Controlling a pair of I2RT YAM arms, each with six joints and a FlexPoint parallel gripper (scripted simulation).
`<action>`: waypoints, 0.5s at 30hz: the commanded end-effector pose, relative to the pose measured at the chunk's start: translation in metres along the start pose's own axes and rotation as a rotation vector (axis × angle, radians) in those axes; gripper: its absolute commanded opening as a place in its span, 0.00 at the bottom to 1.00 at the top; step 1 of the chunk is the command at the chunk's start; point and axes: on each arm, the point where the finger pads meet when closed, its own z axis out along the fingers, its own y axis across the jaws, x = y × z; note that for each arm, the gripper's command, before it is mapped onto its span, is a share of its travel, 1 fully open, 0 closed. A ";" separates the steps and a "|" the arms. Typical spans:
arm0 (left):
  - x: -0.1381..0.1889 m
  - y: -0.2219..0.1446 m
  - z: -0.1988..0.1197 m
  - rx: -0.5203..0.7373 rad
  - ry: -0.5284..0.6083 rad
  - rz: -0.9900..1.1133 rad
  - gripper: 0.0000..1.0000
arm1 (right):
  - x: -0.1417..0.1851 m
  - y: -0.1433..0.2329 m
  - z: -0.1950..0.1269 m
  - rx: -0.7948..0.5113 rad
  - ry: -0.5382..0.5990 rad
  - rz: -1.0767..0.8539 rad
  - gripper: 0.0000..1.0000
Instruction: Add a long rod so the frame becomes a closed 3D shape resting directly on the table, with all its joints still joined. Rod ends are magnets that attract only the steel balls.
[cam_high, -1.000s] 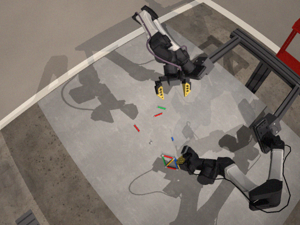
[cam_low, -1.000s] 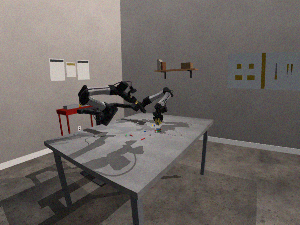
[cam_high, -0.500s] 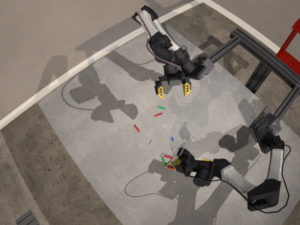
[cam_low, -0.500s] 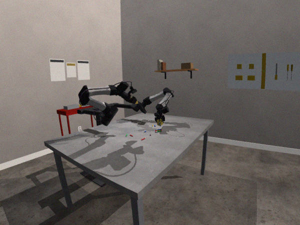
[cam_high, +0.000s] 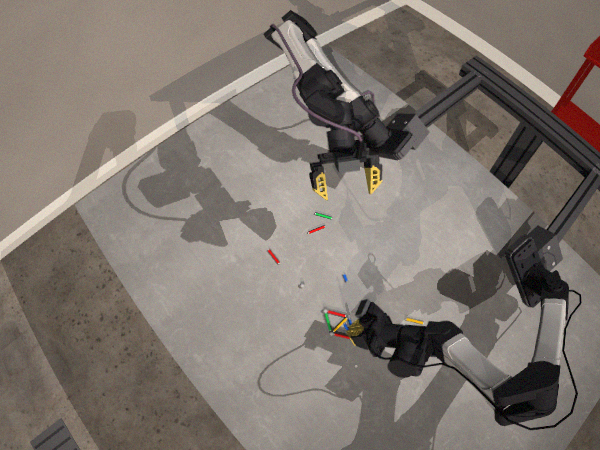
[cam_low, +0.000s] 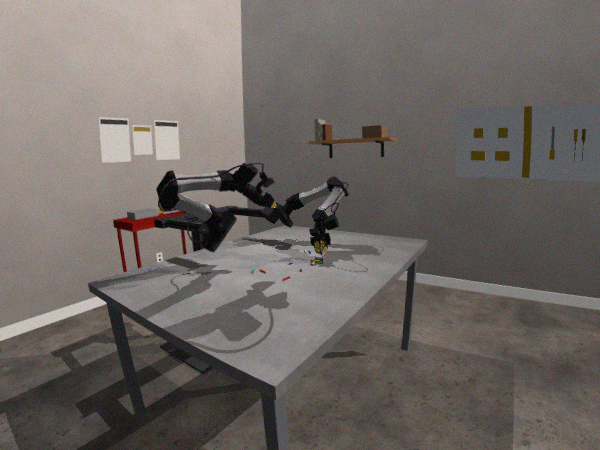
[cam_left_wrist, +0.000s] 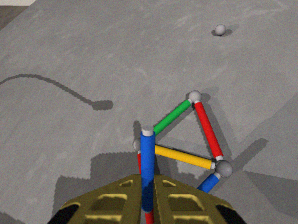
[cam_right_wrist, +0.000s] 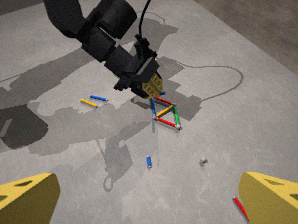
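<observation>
The left pincer (cam_high: 351, 328) (cam_low: 320, 250) (cam_left_wrist: 147, 182) (cam_right_wrist: 160, 95), nearer than the right, grips a blue rod (cam_high: 346, 327) (cam_left_wrist: 147, 160) (cam_right_wrist: 162, 93) whose free end points leftward across the frame (cam_high: 328, 322) (cam_low: 318, 262) (cam_left_wrist: 172, 117) (cam_right_wrist: 176, 116), alignment unconfirmed.

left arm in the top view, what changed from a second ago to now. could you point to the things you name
The left gripper (cam_high: 351, 326) (cam_low: 320, 248) (cam_left_wrist: 147, 182) (cam_right_wrist: 160, 95) moved toward the picture's left, over the frame (cam_high: 336, 314) (cam_low: 317, 261) (cam_left_wrist: 208, 131) (cam_right_wrist: 166, 122), now hiding part of it. It is shut on a blue rod (cam_high: 345, 327) (cam_left_wrist: 147, 157) (cam_right_wrist: 162, 93); no release shows. The right gripper (cam_high: 349, 196) (cam_low: 276, 206) (cam_right_wrist: 148, 180) stayed open and in place.
</observation>
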 end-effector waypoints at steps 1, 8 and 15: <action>0.010 -0.005 0.003 0.007 -0.010 0.012 0.00 | -0.007 -0.002 0.003 0.001 -0.029 0.007 1.00; 0.019 -0.007 0.003 0.014 -0.004 0.011 0.00 | -0.004 -0.003 0.008 0.003 -0.026 0.009 1.00; 0.024 -0.007 0.003 0.015 -0.010 0.011 0.00 | 0.000 -0.005 0.014 0.005 -0.019 0.009 1.00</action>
